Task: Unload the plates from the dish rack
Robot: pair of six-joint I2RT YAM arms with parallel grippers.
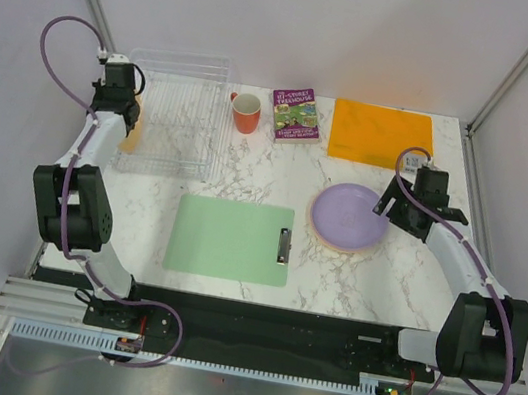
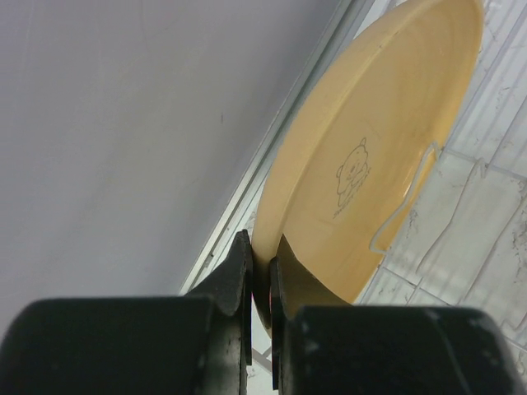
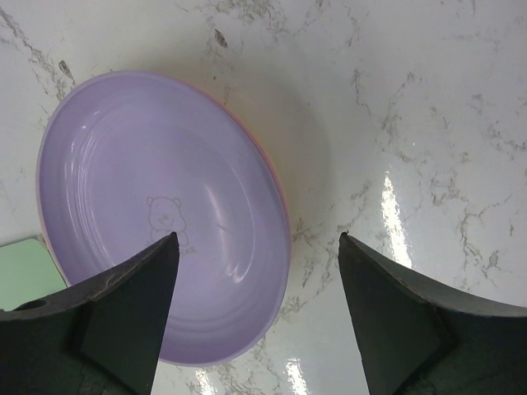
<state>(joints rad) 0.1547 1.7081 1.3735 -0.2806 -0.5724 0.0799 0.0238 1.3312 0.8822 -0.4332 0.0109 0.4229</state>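
Clamping rim of tan plate (image 2: pixel 370 148) with left claw (image 2: pixel 262 271) at 9 o'clock edge of rack (image 1: pixel 185 93); holding right claw (image 3: pixel 257 239) wide apart, empty, over lilac plate (image 3: pixel 148 206), seemingly stacked on another, at 3 o'clock on bench (image 3: pixel 412 123).

The lilac plate (image 3: pixel 156 214) bears a faint bear outline, with a pink plate (image 3: pixel 284 197) edging out beneath. The tan-yellow plate (image 2: pixel 370 156) has the same bear (thin dark line). The table (image 1: pixel 248 170) is white marble, grey-veined. The clipboard (image 1: pixel 227 239) is pale green, the mug (image 1: pixel 247 113) orange-red with a white inside, and the mat (image 1: pixel 380 134) orange.
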